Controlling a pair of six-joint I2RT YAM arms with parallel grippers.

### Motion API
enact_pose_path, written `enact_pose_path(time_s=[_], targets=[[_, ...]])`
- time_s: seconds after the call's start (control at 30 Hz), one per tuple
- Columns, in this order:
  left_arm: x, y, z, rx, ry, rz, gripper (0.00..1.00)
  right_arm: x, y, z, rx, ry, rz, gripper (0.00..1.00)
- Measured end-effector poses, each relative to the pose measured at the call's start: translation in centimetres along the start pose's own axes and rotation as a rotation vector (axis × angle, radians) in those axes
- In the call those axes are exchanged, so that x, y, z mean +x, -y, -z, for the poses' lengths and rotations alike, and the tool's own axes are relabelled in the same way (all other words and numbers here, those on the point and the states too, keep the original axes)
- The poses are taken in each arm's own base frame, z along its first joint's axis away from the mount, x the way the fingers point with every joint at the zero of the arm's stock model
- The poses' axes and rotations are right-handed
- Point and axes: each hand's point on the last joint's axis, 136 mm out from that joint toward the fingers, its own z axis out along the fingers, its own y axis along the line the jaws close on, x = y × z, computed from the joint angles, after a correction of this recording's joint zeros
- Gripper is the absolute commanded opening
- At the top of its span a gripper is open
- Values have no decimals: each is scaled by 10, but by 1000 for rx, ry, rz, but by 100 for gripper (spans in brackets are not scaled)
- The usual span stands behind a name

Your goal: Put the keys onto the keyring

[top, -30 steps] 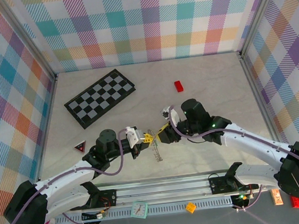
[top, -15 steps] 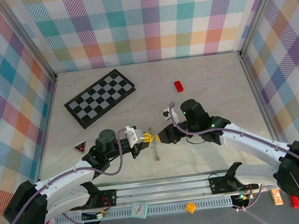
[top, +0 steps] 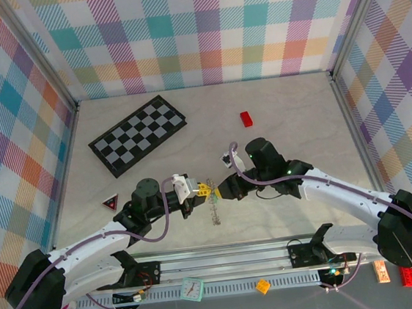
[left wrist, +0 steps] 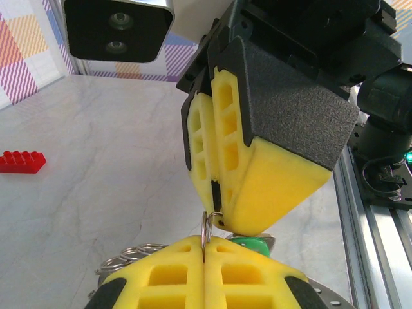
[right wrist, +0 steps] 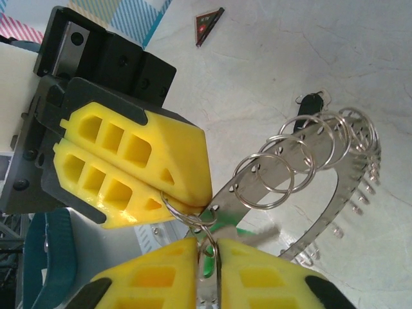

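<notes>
Keyring (top: 213, 210) against pale marbled tabletop (top: 298, 115); pastel plaid walls (top: 193, 30).

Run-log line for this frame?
left fingers: shut on small steel split ring | right fingers: narrow gap, ring between | green plastic-headed key: at fingertips

On my table (top: 297, 108) a chessboard (top: 138, 135) lies askew at the far left, a red block (top: 246, 118) sits well apart to its right, and a small triangle (top: 110, 203) rests near the left wall. Below my rail (top: 224, 254) I see a clock (top: 193, 289), a yellow brick (top: 262, 286) and a red brick (top: 409, 277).
</notes>
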Motion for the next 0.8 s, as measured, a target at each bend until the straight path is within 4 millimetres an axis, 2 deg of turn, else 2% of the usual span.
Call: enact_pose_path(time_s=[0.37, 0.7, 0.73, 0.8], targets=[[1, -1, 0, -8, 2, -1, 0, -2, 4, 2, 3, 4, -15, 0], [7, -1, 1, -15, -5, 5, 0, 10, 14, -14, -60, -84, -87, 0], [7, -1, 1, -15, -5, 6, 0, 10, 13, -14, -62, -85, -90, 3], [7, -1, 1, -15, -2, 4, 0, 9, 13, -13, -61, -82, -95, 22]])
